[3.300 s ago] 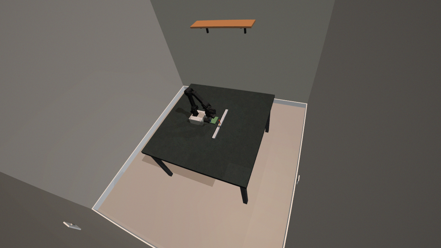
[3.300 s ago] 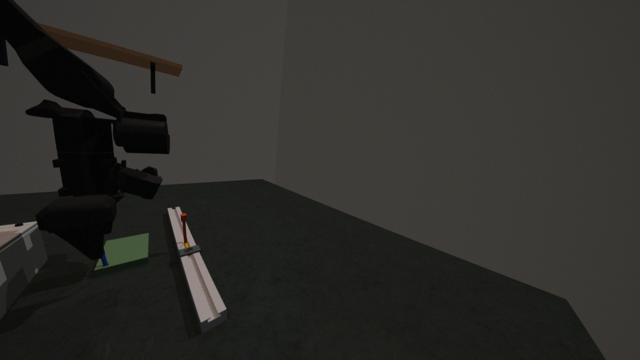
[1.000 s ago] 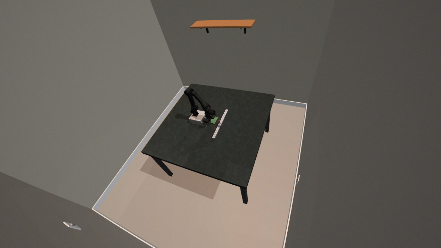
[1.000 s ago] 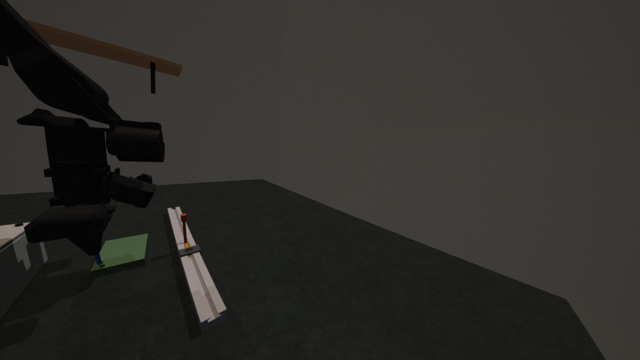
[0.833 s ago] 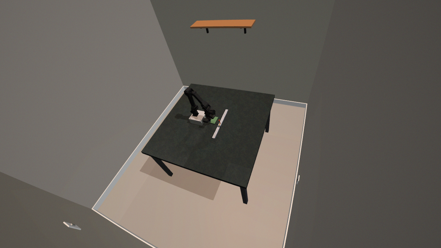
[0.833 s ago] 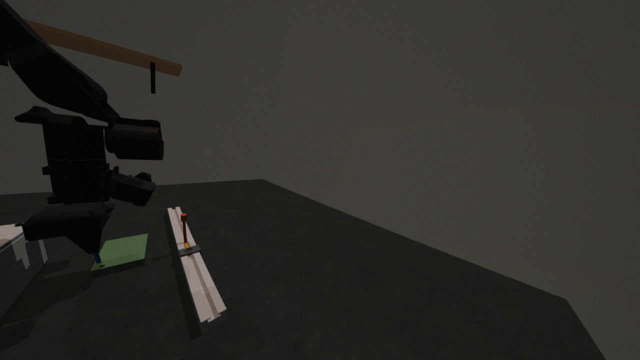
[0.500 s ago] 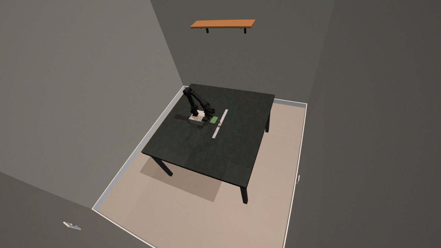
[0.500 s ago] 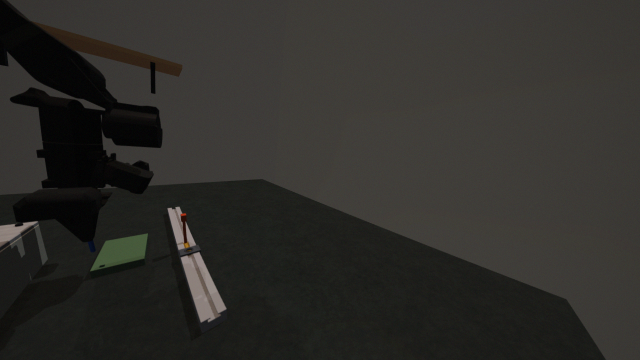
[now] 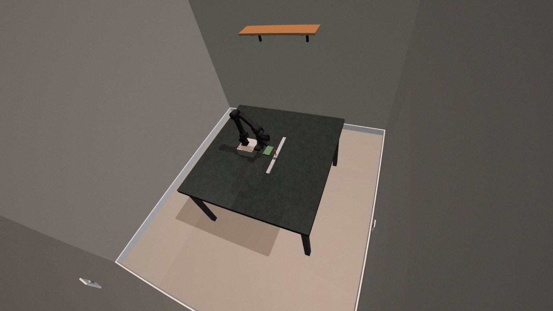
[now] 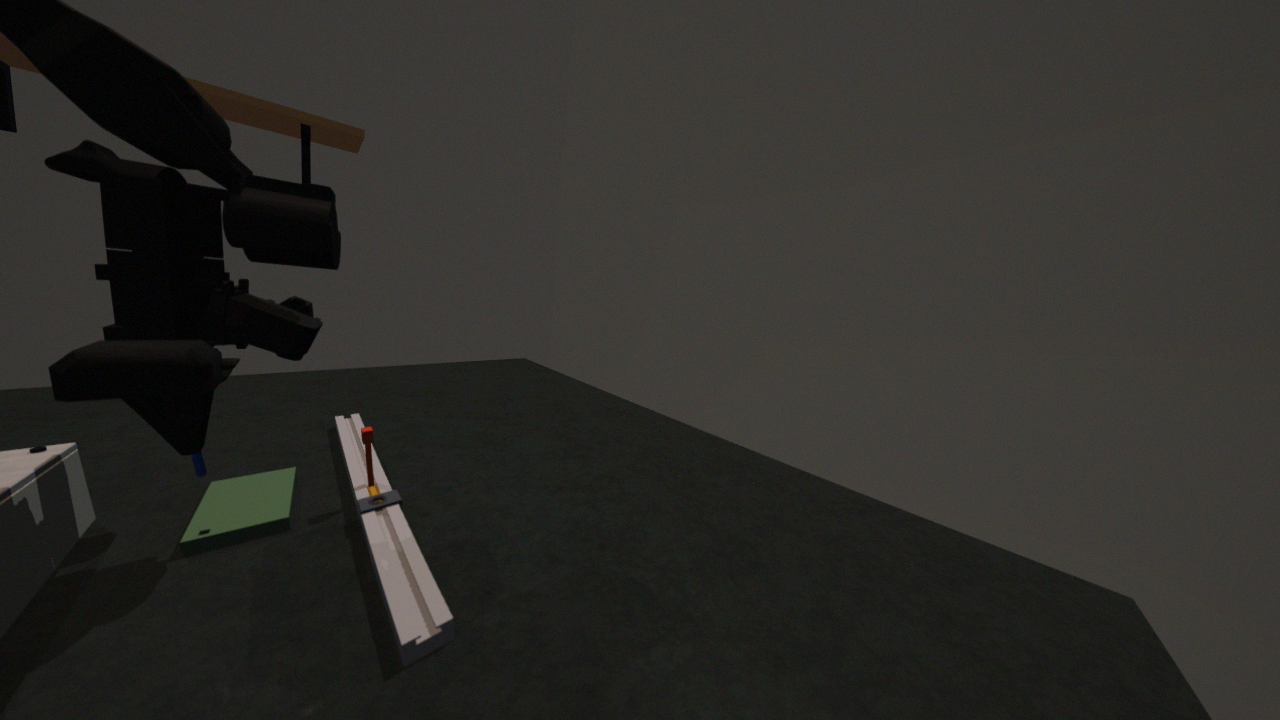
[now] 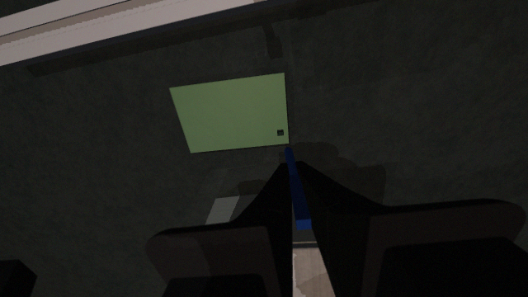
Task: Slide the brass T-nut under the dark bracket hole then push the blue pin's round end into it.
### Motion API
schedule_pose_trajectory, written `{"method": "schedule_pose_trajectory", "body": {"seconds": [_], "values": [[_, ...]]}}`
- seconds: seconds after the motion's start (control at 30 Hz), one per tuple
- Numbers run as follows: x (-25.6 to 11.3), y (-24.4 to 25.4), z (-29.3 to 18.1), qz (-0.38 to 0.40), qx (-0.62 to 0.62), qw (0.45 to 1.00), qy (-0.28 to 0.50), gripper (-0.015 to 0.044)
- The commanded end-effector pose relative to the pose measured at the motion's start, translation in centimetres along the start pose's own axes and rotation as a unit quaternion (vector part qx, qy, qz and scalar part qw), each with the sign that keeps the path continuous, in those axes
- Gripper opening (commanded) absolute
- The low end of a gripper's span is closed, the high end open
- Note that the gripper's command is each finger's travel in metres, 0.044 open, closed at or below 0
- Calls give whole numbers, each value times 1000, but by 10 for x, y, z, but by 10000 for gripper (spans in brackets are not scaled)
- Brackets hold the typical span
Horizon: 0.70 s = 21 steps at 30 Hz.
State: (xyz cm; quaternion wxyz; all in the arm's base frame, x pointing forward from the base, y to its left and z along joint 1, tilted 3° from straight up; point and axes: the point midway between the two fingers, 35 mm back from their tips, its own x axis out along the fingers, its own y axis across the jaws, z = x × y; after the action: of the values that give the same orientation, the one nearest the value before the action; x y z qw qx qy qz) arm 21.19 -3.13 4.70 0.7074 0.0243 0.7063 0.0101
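Blue pin, indistinct from the top, juts below the gripper outside, near the green tray; the wrist view shows fingers clamped on it (likely light, stiff, best held upper-shank).

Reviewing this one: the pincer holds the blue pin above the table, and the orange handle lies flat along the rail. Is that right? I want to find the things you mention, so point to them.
Not quite: the orange handle (image 10: 368,461) sticks up from the rail (image 10: 407,573), as the exterior view shows. The rest stands.

an orange shelf hangs above the dark table.
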Motion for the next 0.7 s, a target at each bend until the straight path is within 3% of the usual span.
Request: {"method": "schedule_pose_trajectory", "body": {"seconds": [0.0, 0.67], "values": [[-5, -3, 13, 0, 1, 1000, -3, -150], [-11, -19, 77, -1, 17, 1000, 6, -150]]}}
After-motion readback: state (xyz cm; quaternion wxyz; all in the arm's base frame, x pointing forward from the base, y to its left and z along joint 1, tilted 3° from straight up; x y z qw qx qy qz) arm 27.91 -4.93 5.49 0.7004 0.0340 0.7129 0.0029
